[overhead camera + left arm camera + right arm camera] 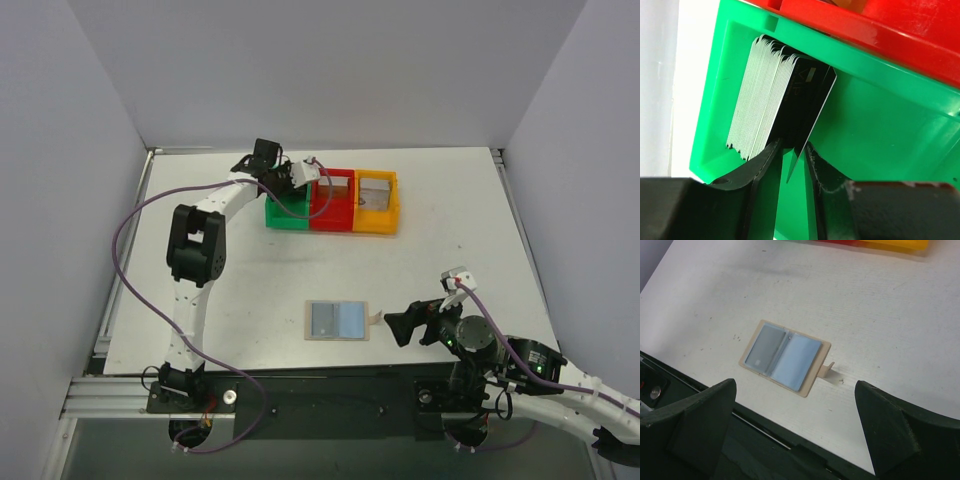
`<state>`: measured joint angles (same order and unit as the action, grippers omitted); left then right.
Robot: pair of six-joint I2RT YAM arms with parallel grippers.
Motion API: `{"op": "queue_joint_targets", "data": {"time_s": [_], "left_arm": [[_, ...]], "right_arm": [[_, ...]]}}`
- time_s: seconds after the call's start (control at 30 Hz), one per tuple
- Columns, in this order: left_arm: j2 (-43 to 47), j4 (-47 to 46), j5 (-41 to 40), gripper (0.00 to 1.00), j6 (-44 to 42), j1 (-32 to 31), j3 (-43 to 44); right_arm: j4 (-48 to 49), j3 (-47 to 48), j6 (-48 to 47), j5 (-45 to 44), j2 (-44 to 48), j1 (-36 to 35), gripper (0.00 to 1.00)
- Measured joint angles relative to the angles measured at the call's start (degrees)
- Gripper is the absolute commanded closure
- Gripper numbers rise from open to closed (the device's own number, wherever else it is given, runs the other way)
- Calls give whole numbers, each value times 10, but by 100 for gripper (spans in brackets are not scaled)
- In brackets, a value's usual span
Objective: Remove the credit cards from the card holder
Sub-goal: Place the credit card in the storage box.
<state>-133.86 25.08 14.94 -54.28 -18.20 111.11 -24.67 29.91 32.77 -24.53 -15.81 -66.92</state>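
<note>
Three bins [331,224], one card holder [338,320], one stack of cards [765,100]

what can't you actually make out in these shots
- Left wrist view: the stack of cards in the green bin shows edges and the front card's dark face; other faces hidden. Whether either finger touches the dark card is unclear.
- Top view: left gripper tips hidden by its own wrist; contents of red bin and orange bin too small.
- Right wrist view: whether the card holder right pocket holds a card; bins cut off by top edge.

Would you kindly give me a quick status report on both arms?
Left jaws apart around a dark card in green bin. Right jaws wide, empty. Card holder open flat; nothing blocking it.
</note>
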Motion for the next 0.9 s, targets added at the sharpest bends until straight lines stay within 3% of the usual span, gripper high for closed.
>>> {"op": "queue_joint_targets", "data": {"time_s": [0.9], "left_arm": [[1, -91, -91, 59, 74, -46, 0]], "right_arm": [[5, -6, 0, 0, -1, 0, 0]]}}
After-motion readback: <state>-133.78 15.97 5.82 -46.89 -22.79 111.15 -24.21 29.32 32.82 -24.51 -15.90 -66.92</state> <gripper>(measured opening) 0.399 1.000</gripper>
